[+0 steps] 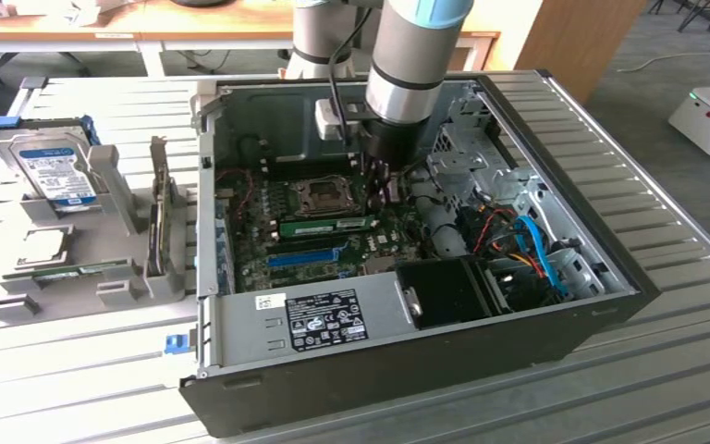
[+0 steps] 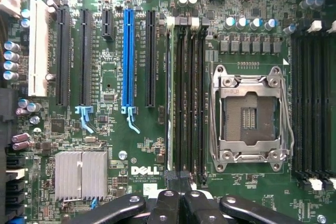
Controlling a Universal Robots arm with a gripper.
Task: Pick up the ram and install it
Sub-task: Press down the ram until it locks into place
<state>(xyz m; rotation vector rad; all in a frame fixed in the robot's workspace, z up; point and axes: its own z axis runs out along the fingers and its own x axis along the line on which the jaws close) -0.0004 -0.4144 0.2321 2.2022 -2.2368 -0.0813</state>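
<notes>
- Arm (image 1: 407,65) reaches down into the open computer case (image 1: 602,305), which lies on its side on a slatted metal table (image 1: 676,370).
- Gripper (image 2: 176,203): fingers together, nothing between them; it hangs over the motherboard (image 2: 115,145), near the memory slots (image 2: 186,98).
- Ram (image 1: 325,226): green stick, seated flat in the board w/ its long side toward the CPU socket (image 1: 325,194), between the socket and the blue slot (image 1: 302,255). Just beside the arm's tip in the exterior view, toward that view's left.
- Wrist view: ram (image 2: 169,93) seen edge-on as a thin pale strip in the slot nearest the blue slot (image 2: 127,56); the other black memory slots beside it lie toward the CPU socket (image 2: 249,114). Gripper not touching the ram as far as can be told.
- Heat sink (image 2: 81,175): ribbed silver block near the Dell label (image 2: 144,170).
- Outside the case, exterior view's left: grey holder (image 1: 96,213) w/ a hard drive (image 1: 56,171) standing upright, blue label facing the camera.
- White sticker (image 1: 336,317) on the case's near metal cover.
</notes>
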